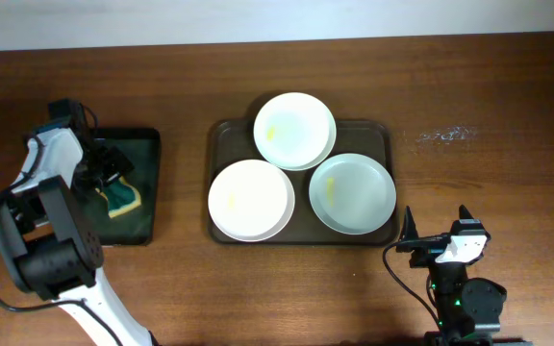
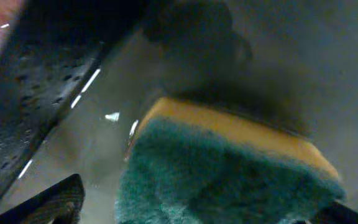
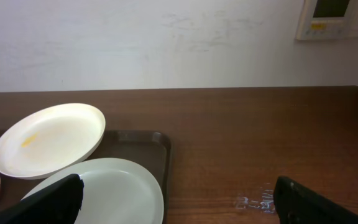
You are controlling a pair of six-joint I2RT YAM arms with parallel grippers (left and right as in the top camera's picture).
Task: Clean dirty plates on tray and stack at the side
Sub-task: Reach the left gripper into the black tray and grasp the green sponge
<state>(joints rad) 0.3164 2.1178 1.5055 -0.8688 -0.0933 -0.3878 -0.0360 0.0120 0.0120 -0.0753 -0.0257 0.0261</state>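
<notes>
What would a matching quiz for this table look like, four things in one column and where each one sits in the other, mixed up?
Things:
1. sponge
2. brown tray
3. right gripper
4. back plate

Places:
A. overlapping the front left plate and front right plate
B. in the small black tray at the left
C. open, over bare table near the brown tray's front right corner
D. mid-table, holding three plates

Pairs: 1-B, 2-D, 3-C, 4-A
</notes>
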